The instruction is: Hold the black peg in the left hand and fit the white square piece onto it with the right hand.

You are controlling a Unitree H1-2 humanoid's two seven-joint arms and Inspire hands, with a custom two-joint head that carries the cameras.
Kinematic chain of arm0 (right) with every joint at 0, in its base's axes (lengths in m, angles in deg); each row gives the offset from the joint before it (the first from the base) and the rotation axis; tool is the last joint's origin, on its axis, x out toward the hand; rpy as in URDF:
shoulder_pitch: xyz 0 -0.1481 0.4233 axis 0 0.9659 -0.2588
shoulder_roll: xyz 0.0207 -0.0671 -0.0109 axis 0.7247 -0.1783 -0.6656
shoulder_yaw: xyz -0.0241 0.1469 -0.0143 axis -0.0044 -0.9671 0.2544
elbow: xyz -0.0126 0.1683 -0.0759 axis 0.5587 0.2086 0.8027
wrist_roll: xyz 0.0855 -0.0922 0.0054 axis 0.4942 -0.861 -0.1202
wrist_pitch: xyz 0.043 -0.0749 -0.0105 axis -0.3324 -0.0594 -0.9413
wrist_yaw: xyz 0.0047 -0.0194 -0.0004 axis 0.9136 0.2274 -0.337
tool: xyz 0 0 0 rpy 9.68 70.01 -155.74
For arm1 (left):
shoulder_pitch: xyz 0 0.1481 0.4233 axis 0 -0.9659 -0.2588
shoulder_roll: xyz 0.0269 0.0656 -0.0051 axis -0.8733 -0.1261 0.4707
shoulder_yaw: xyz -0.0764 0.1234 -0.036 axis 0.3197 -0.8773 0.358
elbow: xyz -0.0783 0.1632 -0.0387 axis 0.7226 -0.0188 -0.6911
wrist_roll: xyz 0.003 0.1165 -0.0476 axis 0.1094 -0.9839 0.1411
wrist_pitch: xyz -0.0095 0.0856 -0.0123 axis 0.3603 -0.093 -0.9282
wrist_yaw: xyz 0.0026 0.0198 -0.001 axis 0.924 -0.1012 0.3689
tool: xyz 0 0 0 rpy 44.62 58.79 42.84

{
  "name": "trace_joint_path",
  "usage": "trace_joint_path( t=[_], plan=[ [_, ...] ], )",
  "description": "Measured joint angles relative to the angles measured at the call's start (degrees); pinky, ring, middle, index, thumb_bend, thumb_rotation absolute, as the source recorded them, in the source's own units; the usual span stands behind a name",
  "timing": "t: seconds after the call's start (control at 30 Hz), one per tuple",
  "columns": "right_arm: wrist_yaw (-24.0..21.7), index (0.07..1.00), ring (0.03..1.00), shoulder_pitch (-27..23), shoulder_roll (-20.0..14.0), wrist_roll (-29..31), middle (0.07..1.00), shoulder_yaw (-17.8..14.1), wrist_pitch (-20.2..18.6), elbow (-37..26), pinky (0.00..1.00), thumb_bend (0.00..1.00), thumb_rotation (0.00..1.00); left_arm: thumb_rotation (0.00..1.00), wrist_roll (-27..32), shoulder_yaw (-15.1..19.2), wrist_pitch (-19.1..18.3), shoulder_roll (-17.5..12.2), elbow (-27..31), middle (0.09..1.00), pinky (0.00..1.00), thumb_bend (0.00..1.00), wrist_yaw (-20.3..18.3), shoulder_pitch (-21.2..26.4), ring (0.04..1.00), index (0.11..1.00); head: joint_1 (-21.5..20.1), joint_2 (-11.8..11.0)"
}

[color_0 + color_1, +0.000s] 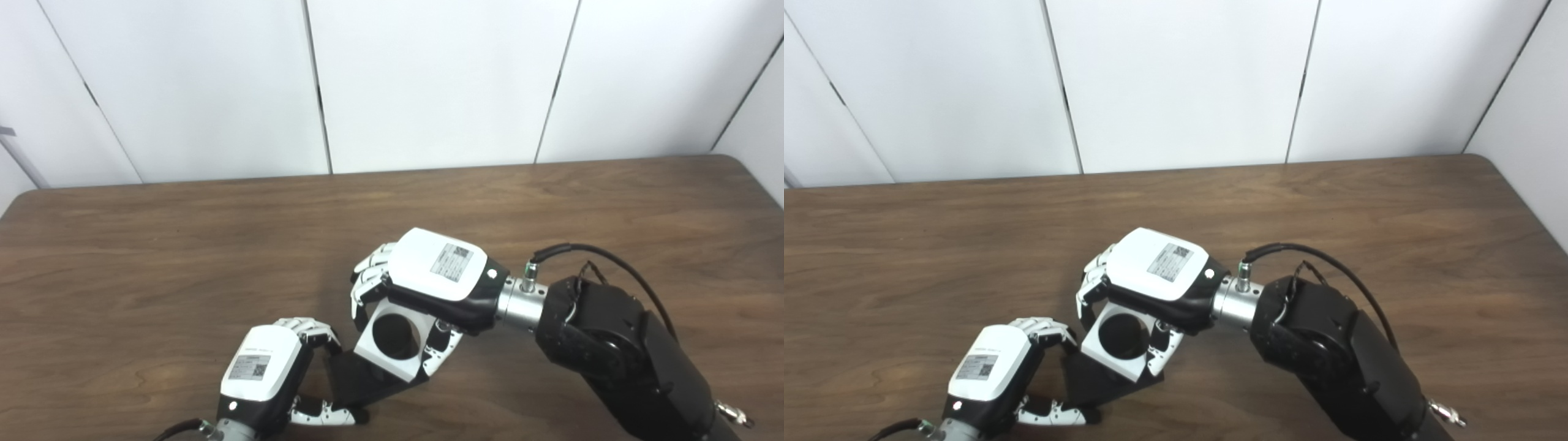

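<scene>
Left hand (263, 373), glossy white back shell with a printed label, black palm, sits low near the front edge of the brown wood-grain table (153, 257). Its segmented white fingers (306, 327) curl over the top and the thumb (321, 416) reaches in underneath, closed on the flat matte black base of the black peg (358, 383); the base edge sits between fingertips and thumb tip, tilted, its lower corner near the table. Only the dark slab-like part shows; the peg shaft itself is hidden behind the white piece, so I can't tell its shape. Just right of those fingers, the white square plastic piece with a round through-hole (392, 343) stands tilted, face toward the camera, smooth matte surface, sharp edges, dark inside the bore. It lies over the black part and looks touching it; can't tell whether it is seated or how deep. Right hand (438, 275), same white shell with label and black palm on a brushed metal wrist collar, is clamped on the white piece: fingers (367, 275) wrap down the upper-left edge, thumb (444, 352) presses the lower-right edge, so the piece sits between fingers and thumb under the palm. Right of that, the bulky black forearm (618, 349) with a loose black cable (588, 251) looping over it. Behind the table, plain white wall panels (429, 79) with thin dark seams.
</scene>
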Motion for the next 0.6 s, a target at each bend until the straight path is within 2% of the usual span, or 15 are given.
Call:
trace_joint_path(
  t=[0.6],
  plan=[
    [1.0,0.483,0.789,0.0,1.0,1.8,0.679,0.3,-0.2,3.2,0.77,0.52,0.13,0.06,-0.6,-0.3,-1.0,0.0,1.0,0.726,0.79,0.51,-1.6,0.1,0.78,0.49,0.4,0.3]
  ],
)
